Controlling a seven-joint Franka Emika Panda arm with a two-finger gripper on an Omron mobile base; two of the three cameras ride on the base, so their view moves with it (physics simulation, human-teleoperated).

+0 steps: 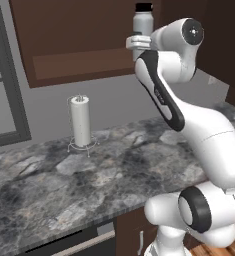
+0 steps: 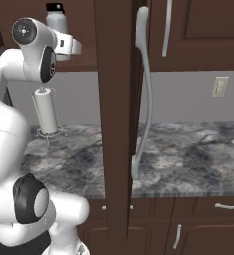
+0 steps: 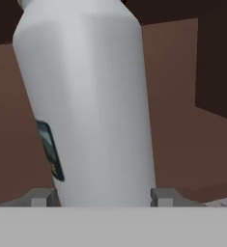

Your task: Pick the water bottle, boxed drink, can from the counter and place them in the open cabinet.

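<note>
One water bottle [image 3: 86, 106] inside cabinet [image 1: 74, 45] edge

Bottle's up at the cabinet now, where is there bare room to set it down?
The cabinet shelf left of the water bottle looks bare. The counter in front of the paper towel roll is free too. It is tight around the end effector.

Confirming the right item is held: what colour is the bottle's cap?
Black, on the pale grey-white bottle; clearest in the left base view.
</note>
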